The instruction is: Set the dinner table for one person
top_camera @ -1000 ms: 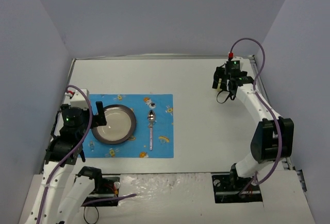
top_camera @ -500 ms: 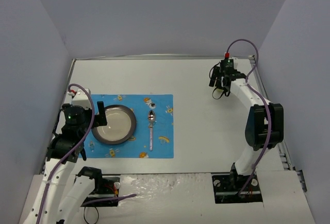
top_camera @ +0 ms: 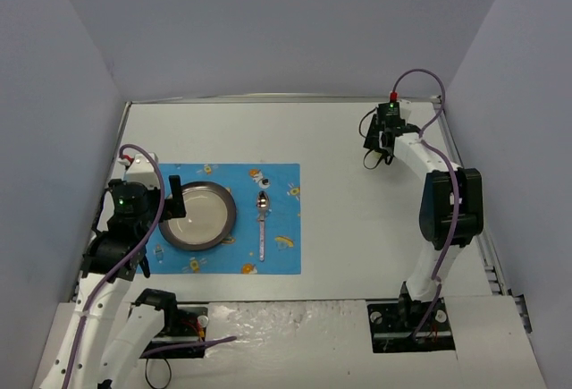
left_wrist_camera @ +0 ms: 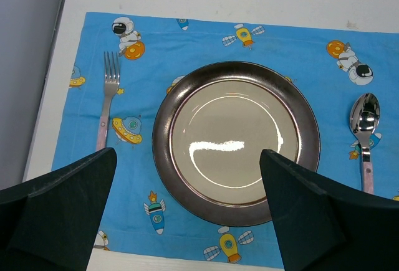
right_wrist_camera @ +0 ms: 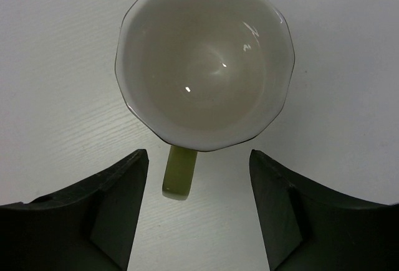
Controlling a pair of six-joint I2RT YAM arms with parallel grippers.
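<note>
The white dinner table [top_camera: 349, 219] carries a blue cartoon mat [top_camera: 281, 183]. On the mat a brown-rimmed plate [left_wrist_camera: 235, 143] lies between a fork [left_wrist_camera: 107, 96] on its left and a spoon [left_wrist_camera: 365, 128] on its right. My left gripper [left_wrist_camera: 188, 152] hangs open above the plate's near edge, holding nothing. At the far right of the table, my right gripper [right_wrist_camera: 198, 154] is open over a white cup [right_wrist_camera: 204, 59]. The cup's green handle [right_wrist_camera: 179, 174] lies between the fingers with a gap on each side. In the top view my right gripper [top_camera: 377, 143] hides the cup.
Grey walls close in the table on the left, back and right. The right arm's purple cable [top_camera: 420, 80] loops above its wrist near the far right corner. The arm bases [top_camera: 411, 322] stand at the near edge.
My right gripper has moved a little further back and left over the cup, and its jaws have narrowed around the handle. The left arm has barely shifted.
</note>
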